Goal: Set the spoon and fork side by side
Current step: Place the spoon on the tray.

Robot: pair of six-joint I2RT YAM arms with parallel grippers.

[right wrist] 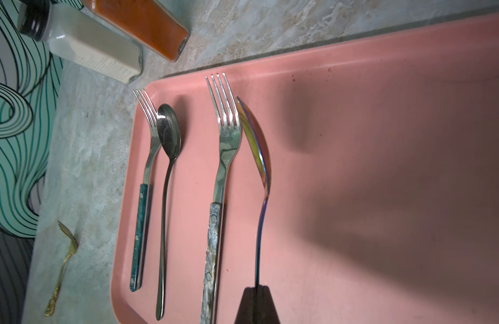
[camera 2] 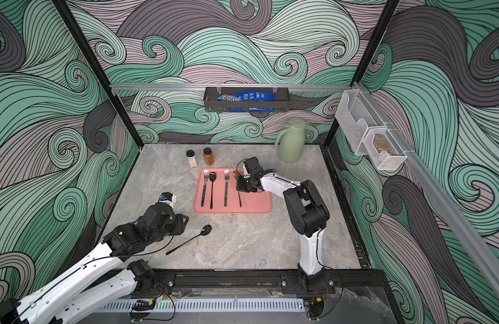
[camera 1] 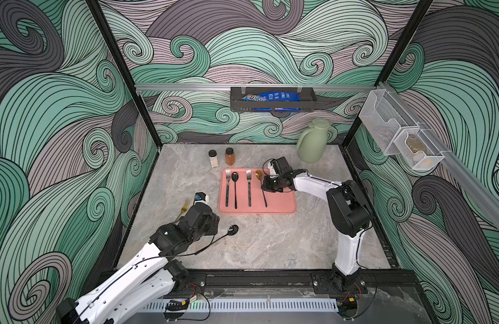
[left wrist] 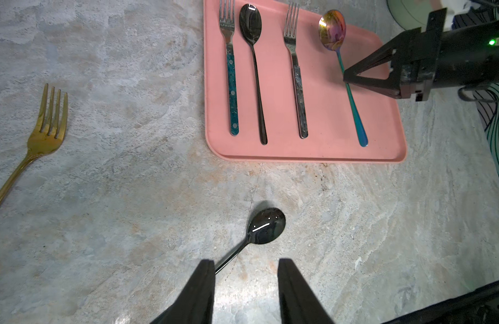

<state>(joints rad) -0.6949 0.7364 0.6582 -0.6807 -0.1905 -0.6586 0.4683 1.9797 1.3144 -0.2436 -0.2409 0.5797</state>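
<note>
Roughly, one pair looks finished, a second is nearly laid and a third is not begun. Farthest left, the gold fork (left wrist: pixel 47 131) lies alone on the marble table (left wrist: pixel 130 196), well apart from everything else. Next comes the left gripper (left wrist: pixel 247 263), its fingers parted and grasping nothing, poised low over the handle of the loose black spoon (left wrist: pixel 266 227), which lies on the table in front of the pink tray (left wrist: pixel 327 153). On the tray, the teal-handled fork (left wrist: pixel 231 84) and the slim black spoon (left wrist: pixel 254 56) lie parallel and close, so that pair seems done. Beside them the grey-handled fork (left wrist: pixel 297 84) lies straight, and just to its right the iridescent spoon (left wrist: pixel 332 29) is pinched at mid-handle by the right gripper (left wrist: pixel 346 78), fingers clenched on it. The right wrist view shows its bowl rolled on edge, so I judge it not yet settled flat. What remains, I judge, is releasing that spoon, then bringing the gold fork and the loose black spoon together.
</note>
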